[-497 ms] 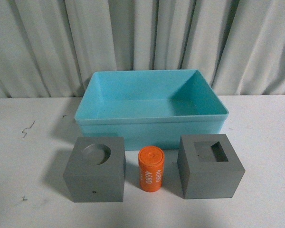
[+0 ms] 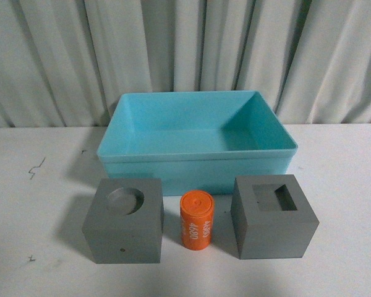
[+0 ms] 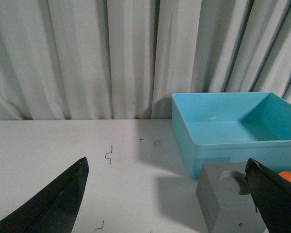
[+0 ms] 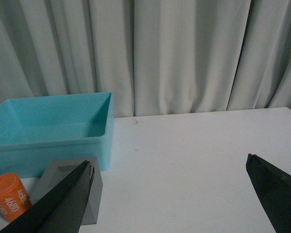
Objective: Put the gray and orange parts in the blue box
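Orange cylinder near blue box wall

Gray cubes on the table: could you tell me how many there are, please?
2. The round-recess cube stands left of the orange cylinder, the square-recess cube right of it, both before the blue box. None seems hidden.

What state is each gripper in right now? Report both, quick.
Left gripper: open, jaws spread wide, holding nothing.
Right gripper: open, jaws spread wide, holding nothing.
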`<state>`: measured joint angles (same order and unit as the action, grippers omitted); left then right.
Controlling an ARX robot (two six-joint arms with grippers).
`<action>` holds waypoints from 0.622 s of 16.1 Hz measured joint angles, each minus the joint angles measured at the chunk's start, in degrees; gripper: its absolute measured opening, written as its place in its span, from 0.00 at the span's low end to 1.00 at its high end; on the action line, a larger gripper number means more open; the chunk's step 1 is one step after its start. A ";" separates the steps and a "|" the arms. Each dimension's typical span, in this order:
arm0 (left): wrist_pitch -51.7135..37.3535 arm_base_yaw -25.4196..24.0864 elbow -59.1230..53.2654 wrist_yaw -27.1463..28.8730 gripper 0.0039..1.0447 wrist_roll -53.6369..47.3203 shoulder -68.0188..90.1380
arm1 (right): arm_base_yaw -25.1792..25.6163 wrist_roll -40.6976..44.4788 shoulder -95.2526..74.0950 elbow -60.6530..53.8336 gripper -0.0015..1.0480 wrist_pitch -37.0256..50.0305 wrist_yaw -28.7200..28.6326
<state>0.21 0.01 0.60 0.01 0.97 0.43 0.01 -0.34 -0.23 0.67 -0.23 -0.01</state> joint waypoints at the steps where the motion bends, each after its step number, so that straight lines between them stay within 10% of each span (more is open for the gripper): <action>1: 0.00 0.00 0.00 0.00 0.94 -0.02 0.00 | 0.00 0.00 0.00 0.00 0.94 0.00 0.02; 10: -0.02 0.00 0.00 0.00 0.94 -0.02 0.00 | 0.00 0.00 0.00 0.00 0.94 0.00 0.00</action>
<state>0.19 0.01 0.60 0.01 0.95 0.43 0.01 -0.34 -0.23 0.67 -0.23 -0.01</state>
